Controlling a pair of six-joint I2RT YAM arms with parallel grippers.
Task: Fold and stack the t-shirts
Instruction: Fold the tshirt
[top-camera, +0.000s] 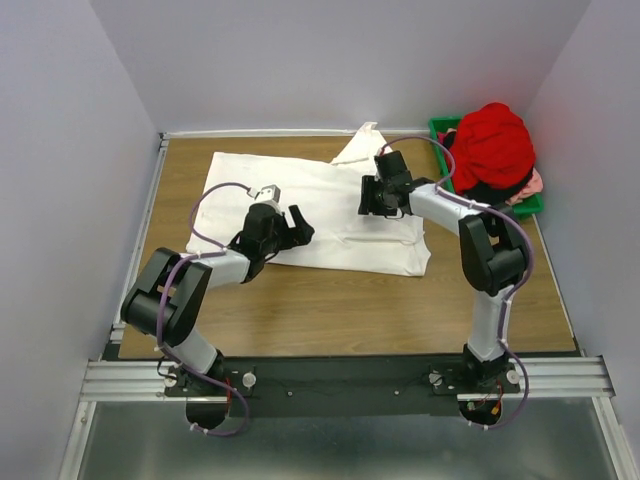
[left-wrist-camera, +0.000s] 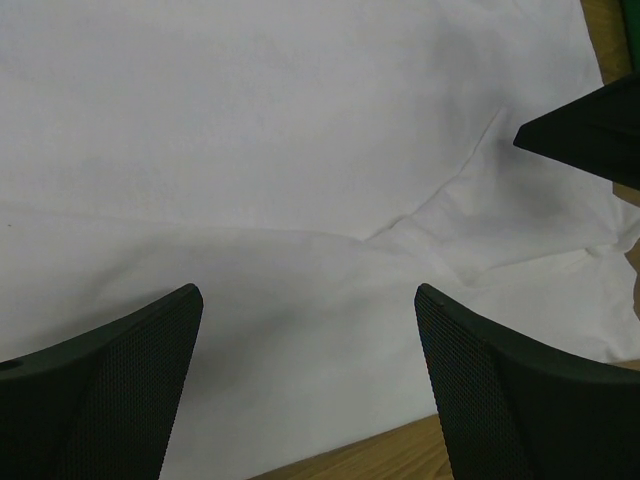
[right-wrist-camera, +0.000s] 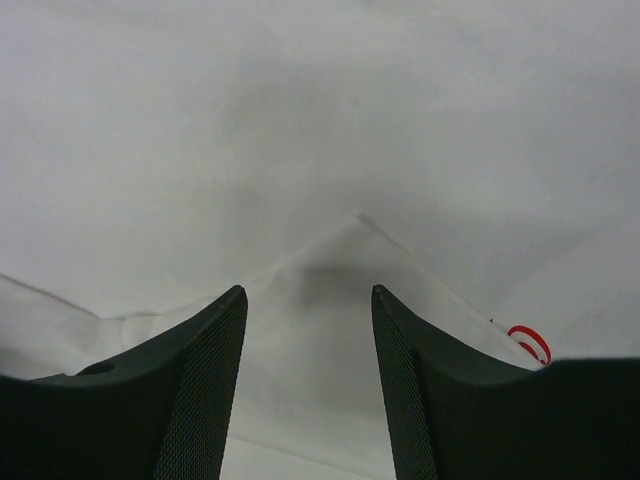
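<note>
A white t-shirt (top-camera: 310, 205) lies spread on the wooden table, one sleeve pointing to the back. My left gripper (top-camera: 297, 226) is open over its near edge; the left wrist view shows white cloth (left-wrist-camera: 300, 180) between the fingers (left-wrist-camera: 130, 380). My right gripper (top-camera: 383, 195) is open over the shirt's right part; the right wrist view shows a folded cloth corner (right-wrist-camera: 340, 260) between the fingers (right-wrist-camera: 200, 380) and a small red logo (right-wrist-camera: 528, 342). A red t-shirt (top-camera: 492, 145) is piled with pink and dark ones (top-camera: 520, 190) in a bin at the back right.
A green plastic bin (top-camera: 440, 128) stands at the back right corner and holds the pile of shirts. Bare wooden table (top-camera: 340, 310) runs between the white shirt and the arm bases. Walls close in the table on three sides.
</note>
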